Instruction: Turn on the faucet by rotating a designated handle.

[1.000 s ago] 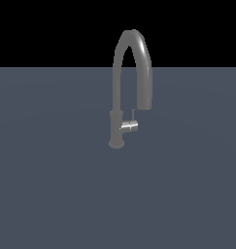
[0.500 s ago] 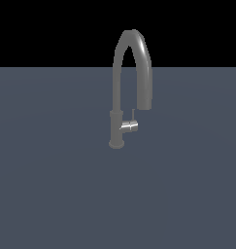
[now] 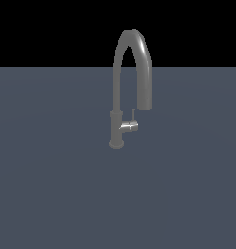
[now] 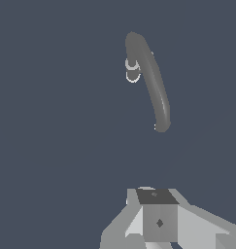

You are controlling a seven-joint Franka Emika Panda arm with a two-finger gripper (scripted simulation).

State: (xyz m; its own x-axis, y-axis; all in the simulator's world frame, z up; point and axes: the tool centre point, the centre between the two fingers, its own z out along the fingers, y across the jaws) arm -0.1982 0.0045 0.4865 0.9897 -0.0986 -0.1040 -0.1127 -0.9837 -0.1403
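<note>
The faucet (image 3: 120, 97) is a tall dark grey gooseneck tap standing upright on a flat grey surface, its arched spout curving toward the exterior view's right. The handle (image 3: 129, 126) is a short silver stub jutting from the base column toward the exterior view's right, with a thin grey lever rod rising from it. In the wrist view I look down on the faucet (image 4: 153, 87), and the handle (image 4: 132, 71) is mostly hidden behind the spout. My gripper (image 4: 157, 214) shows only in the wrist view. Its fingers look pressed together, empty, well apart from the faucet.
The flat grey surface (image 3: 51, 185) spreads all around the faucet, with a black background beyond its far edge. No arm shows in the exterior view.
</note>
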